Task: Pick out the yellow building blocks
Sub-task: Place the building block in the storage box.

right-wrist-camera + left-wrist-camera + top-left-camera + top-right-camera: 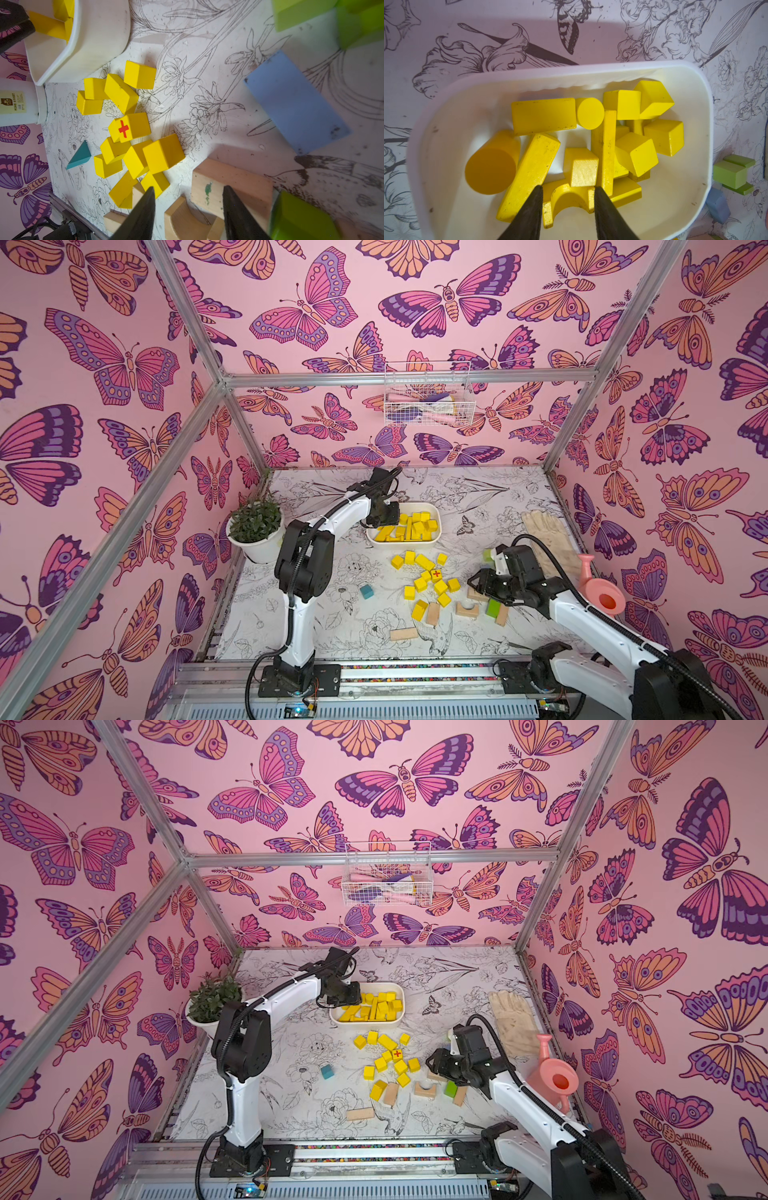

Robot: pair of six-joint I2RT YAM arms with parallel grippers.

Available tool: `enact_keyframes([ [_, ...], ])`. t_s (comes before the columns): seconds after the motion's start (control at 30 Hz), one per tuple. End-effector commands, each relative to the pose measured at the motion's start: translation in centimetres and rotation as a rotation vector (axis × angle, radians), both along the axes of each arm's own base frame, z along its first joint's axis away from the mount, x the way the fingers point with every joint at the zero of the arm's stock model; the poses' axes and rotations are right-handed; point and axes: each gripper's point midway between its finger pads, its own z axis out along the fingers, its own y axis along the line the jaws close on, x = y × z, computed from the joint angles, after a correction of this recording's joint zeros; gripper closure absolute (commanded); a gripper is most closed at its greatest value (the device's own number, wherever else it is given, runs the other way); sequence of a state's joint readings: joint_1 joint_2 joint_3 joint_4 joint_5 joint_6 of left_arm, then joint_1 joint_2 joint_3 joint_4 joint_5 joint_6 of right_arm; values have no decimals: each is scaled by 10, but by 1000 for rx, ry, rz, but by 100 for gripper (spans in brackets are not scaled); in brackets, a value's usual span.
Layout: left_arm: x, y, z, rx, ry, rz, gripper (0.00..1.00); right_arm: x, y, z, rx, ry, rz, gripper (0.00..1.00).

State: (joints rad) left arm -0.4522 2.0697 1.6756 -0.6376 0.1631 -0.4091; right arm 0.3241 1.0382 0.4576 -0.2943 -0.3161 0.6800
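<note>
Floral tabletop (340,614): we see loose yellow blocks (420,584) just left of R gripper (189,189), jaws apart, empty. L gripper (568,188), jaws apart, hangs over tray (403,544).

Colours only:
- small bright yellow wooden blocks (419,584): plain solid yellow, dark scuffs on some in the left wrist view
- yellow wooden cube (436,574): red cross on one face
- oval white plastic tub (415,545): plain white
- teal wooden block (366,591), lime green wooden block (493,608), flat pale blue block (295,104)
- bare tan wooden blocks (404,633): one has a green smear
- table cover (316,614): white, black line-drawn flowers and birds
- walls (374,323): pink, purple-and-orange butterflies
- pink plastic watering can (602,593), right table edge
</note>
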Motion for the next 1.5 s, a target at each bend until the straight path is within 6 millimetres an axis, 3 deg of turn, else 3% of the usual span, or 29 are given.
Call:
enact_keyframes([
  [0.0, -5, 3, 1, 31, 17, 7, 58, 0, 0, -1, 3, 0, 7, 47],
  [0.27, -32, 5, 22, 26, -15, -11, 59, 0, -1, -1, 2, 1, 5, 46],
  [0.53, -67, 14, 50, -52, -158, 0, 59, -1, -2, 0, -4, 5, 2, 46],
  [0.93, -137, 60, 36, -85, -260, 41, 59, -9, 1, 9, -36, -22, 14, 48],
  [1.13, -153, 67, 37, -145, -331, 44, 58, -35, 43, 17, -32, -58, 68, 49],
  [1.47, -153, 69, 35, -161, -336, 50, 56, -63, 113, 31, 10, -44, 140, 49],
])
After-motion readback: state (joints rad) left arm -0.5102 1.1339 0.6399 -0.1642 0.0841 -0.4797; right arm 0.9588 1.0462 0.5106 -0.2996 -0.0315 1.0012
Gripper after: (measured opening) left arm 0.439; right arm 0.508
